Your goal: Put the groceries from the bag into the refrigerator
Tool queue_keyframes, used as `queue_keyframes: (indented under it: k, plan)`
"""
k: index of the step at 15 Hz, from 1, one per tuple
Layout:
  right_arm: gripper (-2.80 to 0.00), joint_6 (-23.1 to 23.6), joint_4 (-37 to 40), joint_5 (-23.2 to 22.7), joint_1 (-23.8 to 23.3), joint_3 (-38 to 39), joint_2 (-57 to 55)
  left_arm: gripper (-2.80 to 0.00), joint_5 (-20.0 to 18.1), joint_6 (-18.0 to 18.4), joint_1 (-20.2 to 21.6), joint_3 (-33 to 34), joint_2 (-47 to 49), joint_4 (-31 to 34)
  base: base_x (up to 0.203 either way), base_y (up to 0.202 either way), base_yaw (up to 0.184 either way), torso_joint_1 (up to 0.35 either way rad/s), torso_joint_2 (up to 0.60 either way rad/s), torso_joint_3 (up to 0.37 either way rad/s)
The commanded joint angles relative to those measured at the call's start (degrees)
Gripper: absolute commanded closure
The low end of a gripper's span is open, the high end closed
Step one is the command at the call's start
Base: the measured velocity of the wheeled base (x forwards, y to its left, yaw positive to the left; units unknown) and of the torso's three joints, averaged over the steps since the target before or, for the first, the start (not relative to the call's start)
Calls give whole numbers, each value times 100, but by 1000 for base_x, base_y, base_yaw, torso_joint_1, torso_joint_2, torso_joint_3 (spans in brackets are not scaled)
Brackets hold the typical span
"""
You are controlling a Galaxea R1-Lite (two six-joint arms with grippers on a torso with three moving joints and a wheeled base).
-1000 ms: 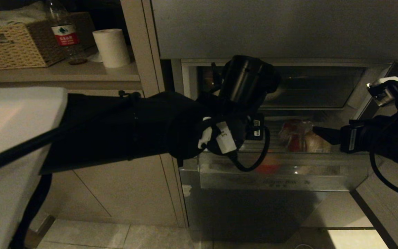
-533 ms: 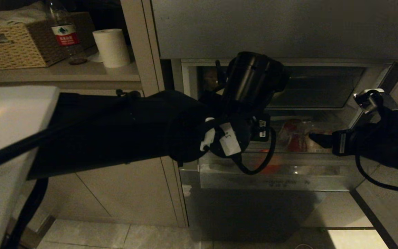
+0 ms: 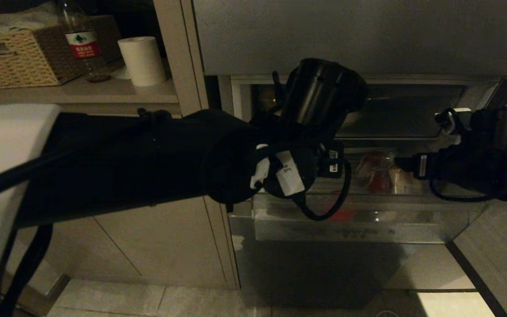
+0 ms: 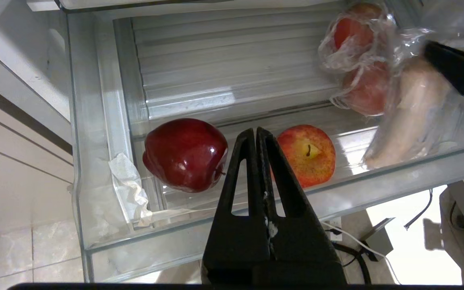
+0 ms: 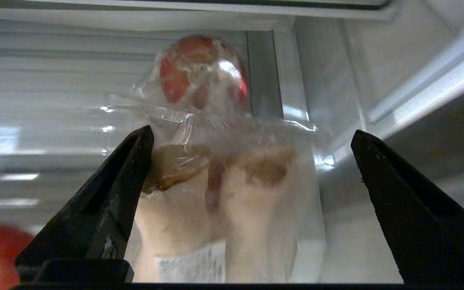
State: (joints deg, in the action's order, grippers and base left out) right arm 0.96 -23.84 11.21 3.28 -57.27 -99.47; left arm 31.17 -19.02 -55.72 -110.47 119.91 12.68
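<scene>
Groceries are lying in the open clear drawer (image 4: 107, 241) of the refrigerator (image 3: 350, 35): a clear plastic pack of pale mushrooms (image 5: 216, 201) is sitting at the drawer's right side, with wrapped red fruit (image 4: 357, 56) just behind it, touching it. More to the left you are seeing two loose apples, a dark red apple (image 4: 184, 154) and a red-yellow apple (image 4: 308, 155), lying near each other but apart. A crumpled scrap of white paper (image 4: 129, 187) is sitting in the drawer's corner beside the dark one.

Your right gripper (image 5: 252, 137) is reaching into the drawer from the right, with its fingers (image 5: 107, 201) standing wide apart on both sides of the mushroom pack; one finger is just beside the wrap, and you cannot tell if it is touching.

Your left gripper (image 4: 256, 131) is hanging over the drawer's front edge, fingers pressed together on nothing, pointing between the two apples. In the head view its arm is covering much of the drawer's left half.

On the shelf left of the refrigerator, a woven basket (image 3: 16, 57), a water bottle (image 3: 79, 39) and a paper roll (image 3: 142, 59) are standing.
</scene>
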Motion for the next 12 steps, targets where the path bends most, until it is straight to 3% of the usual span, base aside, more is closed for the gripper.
queue_keyframes:
  k: [1, 4, 8, 12]
  plan:
    - [-280, 15, -6, 71, 24, -159, -413, 0, 21, -14, 0, -1, -7, 7, 0, 0, 0, 0, 0, 0]
    - [-280, 17, 13, 128, 230, 14, -212, 0, 21, -23, 9, -1, -57, 44, 0, 0, 0, 0, 0, 0]
    - [-280, -226, 3, 143, 981, 444, 210, 0, 21, -23, 0, -1, -65, 42, 0, 0, 0, 0, 0, 0]
    - [-280, -432, 9, 313, 893, 411, 708, 0, 21, -23, 9, -1, -153, 59, 0, 0, 0, 0, 0, 0]
